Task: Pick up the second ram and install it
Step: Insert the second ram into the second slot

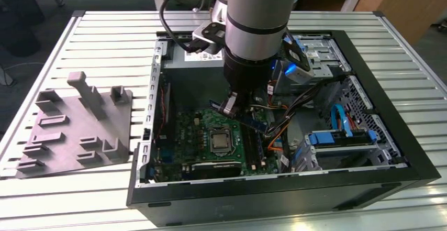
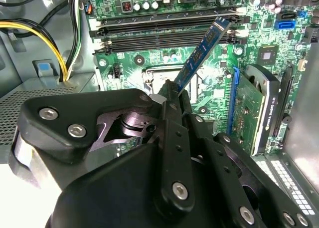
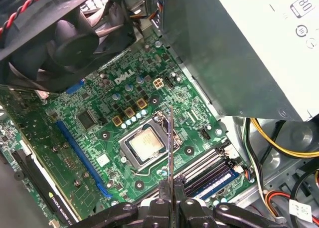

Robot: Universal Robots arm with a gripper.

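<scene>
My gripper (image 1: 239, 111) is down inside the open computer case (image 1: 391, 136), shut on the second ram (image 1: 257, 120). In the second wrist view the dark blue stick (image 2: 204, 48) slants out from between the closed fingers (image 2: 172, 96), and its far end hangs over the black memory slots (image 2: 159, 36). In the first wrist view the ram (image 3: 171, 138) shows edge-on as a thin line rising from my gripper (image 3: 171, 190), above the processor socket (image 3: 144, 143). The slots (image 3: 207, 168) lie just beside it, and one slot there has a blue strip (image 3: 219, 180).
A grey fixture plate (image 1: 77, 131) lies on the slatted table at the exterior view's left. Inside the case are a fan (image 3: 65, 33), the power supply box (image 3: 239, 48), yellow cables (image 2: 60, 53), an expansion card (image 2: 259, 108) and drive bays (image 1: 349, 136).
</scene>
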